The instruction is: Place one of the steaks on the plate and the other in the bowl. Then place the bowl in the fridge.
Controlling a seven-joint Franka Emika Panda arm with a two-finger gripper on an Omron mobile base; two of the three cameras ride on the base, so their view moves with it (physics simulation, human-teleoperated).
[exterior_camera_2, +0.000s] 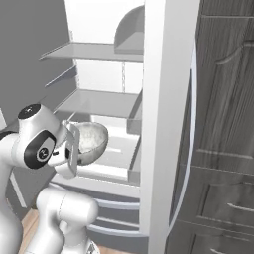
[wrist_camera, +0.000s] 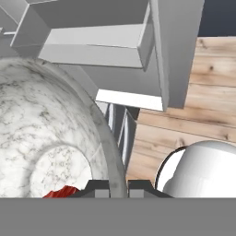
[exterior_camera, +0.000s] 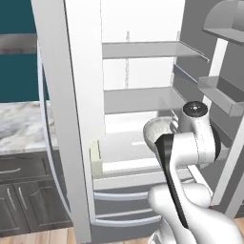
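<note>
Gripper point(wrist_camera: 118, 188) fingers pinch the bowl point(wrist_camera: 46, 138) rim between them, red steak point(wrist_camera: 62, 191) inside. Your bowl hangs at the open fridge point(exterior_camera: 138, 100) mouth; the lower white shelf point(exterior_camera_2: 116, 149) lies at about 1 o'clock, just beyond.

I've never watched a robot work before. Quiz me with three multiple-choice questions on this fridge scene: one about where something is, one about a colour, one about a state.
1. Where is the bowl?
A. in front of the open fridge, off the shelves
B. on the floor
C. on the top shelf

2. What colour is the steak in the bowl?
A. green
B. red
C. white

3. How is the pincer?
A. wide open, apart from the bowl
B. shut on the bowl's rim
C. shut on a door handle

Answers: 1 A, both base views show it held before the shelves. 2 B, the hand view shows red at the bowl's bottom. 3 B, the tips straddle the rim.
</note>
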